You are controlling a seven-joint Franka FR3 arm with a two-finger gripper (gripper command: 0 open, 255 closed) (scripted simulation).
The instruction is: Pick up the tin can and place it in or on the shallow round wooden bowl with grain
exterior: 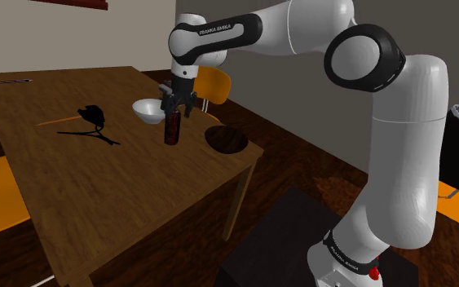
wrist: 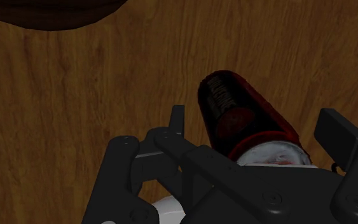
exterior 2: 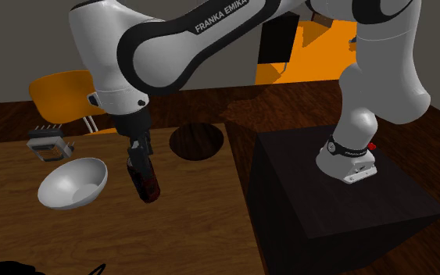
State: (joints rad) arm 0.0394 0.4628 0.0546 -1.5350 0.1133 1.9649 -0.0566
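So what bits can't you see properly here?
Most of the dark wooden bowl: wrist view, cut off by the edge.
Top of the tin can: shoulder view, hidden by the tool.
The black thing on the table: shoulder view, too small to name.

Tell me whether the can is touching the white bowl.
Apart. The second exterior view shows bare table between the can and the white bowl.

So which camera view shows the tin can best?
The wrist view: the tin can shows its dark red side and pale top up close. The shoulder view shows it small and dark under the gripper; the second exterior view shows its lower part, dim.
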